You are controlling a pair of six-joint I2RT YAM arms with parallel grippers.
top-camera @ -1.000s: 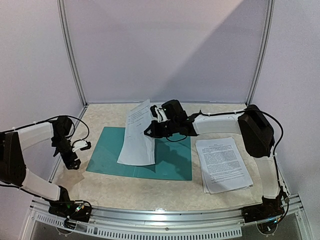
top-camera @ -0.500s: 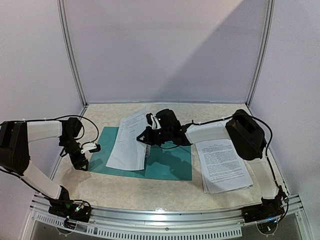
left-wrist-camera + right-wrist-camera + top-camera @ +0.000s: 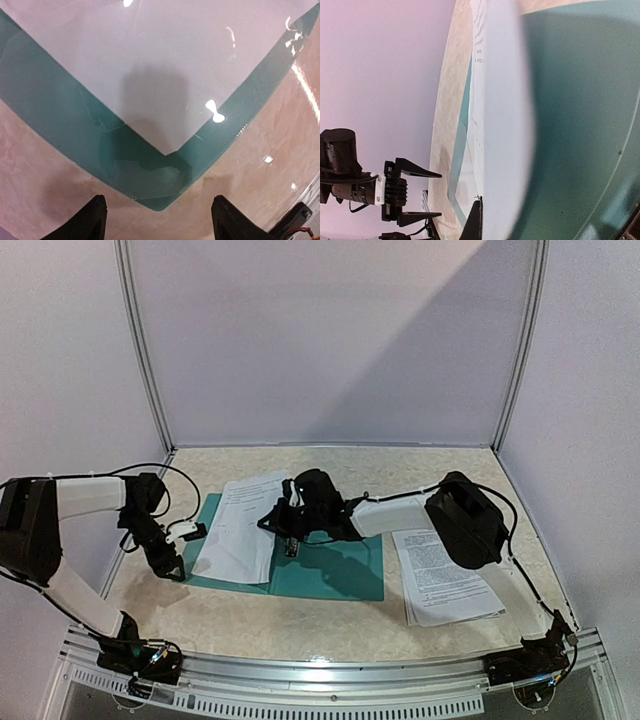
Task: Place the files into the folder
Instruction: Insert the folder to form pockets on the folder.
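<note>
Sheet (image 3: 238, 530) lowered onto folder (image 3: 335, 575), in right end effector (image 3: 284, 534).

Left arm bends low, its claw (image 3: 172, 563) spread and pointing down; right arm stretches leftward, claw (image 3: 282, 533) pinched on a sheet (image 3: 235, 528).

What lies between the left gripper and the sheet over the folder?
The left wrist view shows bare table top and the folder's teal corner between the left gripper and the sheet, pointing into the gap of its open jaws.
</note>
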